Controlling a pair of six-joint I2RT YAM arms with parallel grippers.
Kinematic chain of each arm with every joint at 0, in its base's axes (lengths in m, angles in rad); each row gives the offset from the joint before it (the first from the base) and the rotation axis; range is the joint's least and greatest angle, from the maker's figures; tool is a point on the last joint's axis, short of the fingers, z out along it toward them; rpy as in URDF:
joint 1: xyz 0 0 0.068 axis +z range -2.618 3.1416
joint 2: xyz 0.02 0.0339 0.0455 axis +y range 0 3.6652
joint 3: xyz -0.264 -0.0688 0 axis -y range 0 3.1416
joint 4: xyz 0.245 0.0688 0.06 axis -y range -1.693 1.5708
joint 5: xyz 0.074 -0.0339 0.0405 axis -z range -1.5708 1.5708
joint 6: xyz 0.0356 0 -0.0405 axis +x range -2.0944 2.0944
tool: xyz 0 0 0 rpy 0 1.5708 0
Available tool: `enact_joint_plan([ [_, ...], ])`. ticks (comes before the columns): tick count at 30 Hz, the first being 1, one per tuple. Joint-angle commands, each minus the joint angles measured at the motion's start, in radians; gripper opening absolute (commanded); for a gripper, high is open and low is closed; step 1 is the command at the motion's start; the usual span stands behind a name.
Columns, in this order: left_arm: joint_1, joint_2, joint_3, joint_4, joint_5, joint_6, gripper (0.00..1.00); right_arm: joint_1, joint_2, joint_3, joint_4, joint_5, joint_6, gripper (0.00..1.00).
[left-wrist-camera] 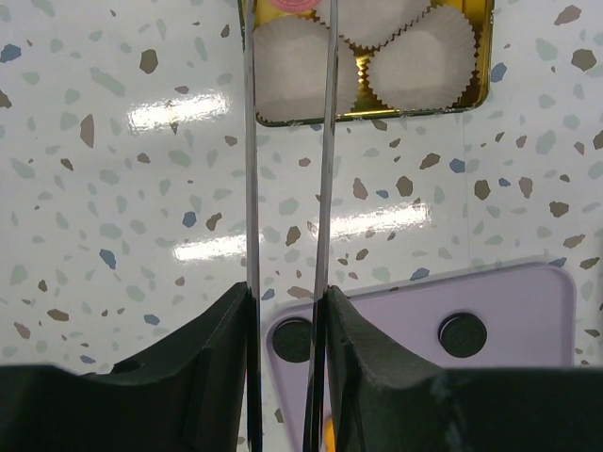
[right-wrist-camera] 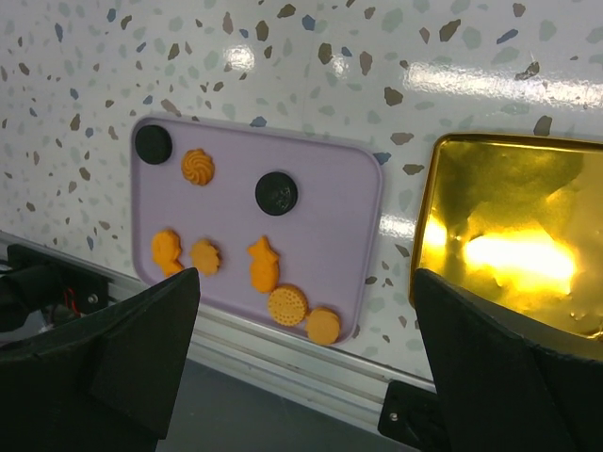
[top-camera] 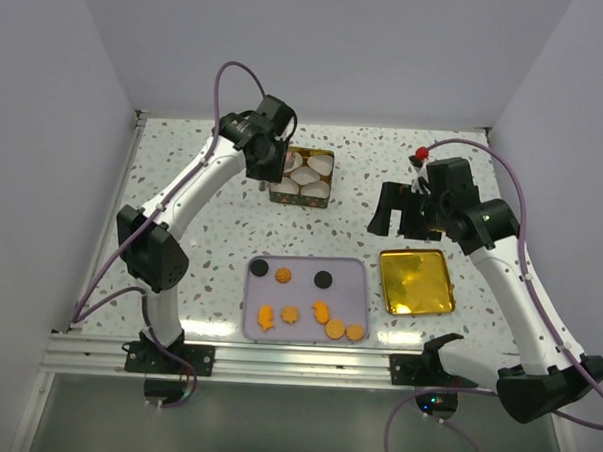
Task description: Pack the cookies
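L tool (top-camera: 281,175) over tin (top-camera: 301,199) (pinching pink cookie (left-wrist-camera: 294,4)), R tool (top-camera: 400,225) agape

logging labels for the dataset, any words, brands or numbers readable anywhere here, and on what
No word, label, brand or number can be read in any view.
Tin, lid, tray: plain, no print shows.
Cookies: pressed patterns only, too small to read as letters.
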Motion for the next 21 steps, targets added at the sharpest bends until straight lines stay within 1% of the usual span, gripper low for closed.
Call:
enact_joint_plan([
  [1, 0.018, 0.016, 0.053, 0.08, 0.019, 0.035, 0.28, 0.001, -0.011, 0.025, -0.018, -0.028, -0.016, 0.99],
  [14, 0.043, 0.145, 0.122, 0.108, 0.016, 0.035, 0.29, 0.002, 0.035, 0.042, -0.016, -0.035, -0.038, 0.99],
  [18, 0.046, 0.16, 0.124, 0.116, 0.007, 0.033, 0.36, 0.002, 0.041, 0.039, -0.018, -0.035, -0.039, 0.99],
  [21, 0.051, 0.167, 0.136, 0.114, 0.004, 0.033, 0.38, 0.004, 0.046, 0.031, -0.016, -0.037, -0.041, 0.99],
])
